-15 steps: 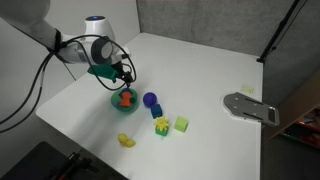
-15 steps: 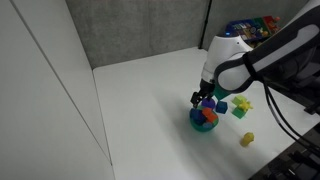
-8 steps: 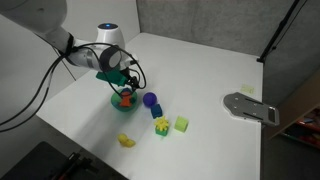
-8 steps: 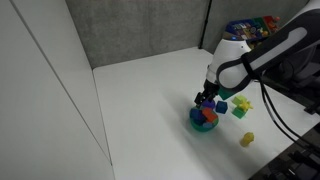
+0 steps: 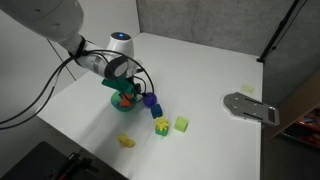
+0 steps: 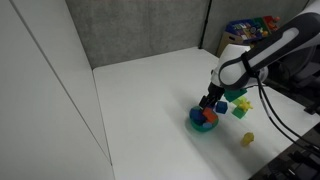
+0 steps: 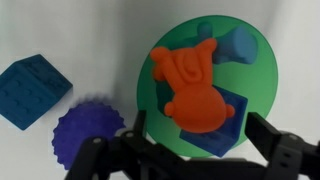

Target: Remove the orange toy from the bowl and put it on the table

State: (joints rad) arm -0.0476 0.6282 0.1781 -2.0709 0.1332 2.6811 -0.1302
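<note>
The orange toy (image 7: 190, 88) lies in the teal-green bowl (image 7: 258, 80), resting on a blue block (image 7: 222, 128) inside it. My gripper (image 7: 200, 132) is open and hangs just over the bowl, one finger on each side of the toy's near end, gripping nothing. In both exterior views the gripper (image 5: 129, 90) (image 6: 217, 102) stands over the bowl (image 5: 119, 103) (image 6: 197, 121) with the orange toy (image 5: 126, 98) (image 6: 209, 116) showing in it. The bowl sits on the white table (image 5: 210, 60) (image 6: 140, 100).
A purple spiky ball (image 7: 88, 132) (image 5: 150, 99) and a blue block (image 7: 32, 88) lie beside the bowl. A yellow-green toy (image 5: 161, 126), a green block (image 5: 181, 124) and a yellow toy (image 5: 126, 141) lie nearby. A grey flat object (image 5: 250, 107) sits by the table's edge.
My gripper has moved sideways and down, still above the bowl. The toys and the bowl have not moved.
</note>
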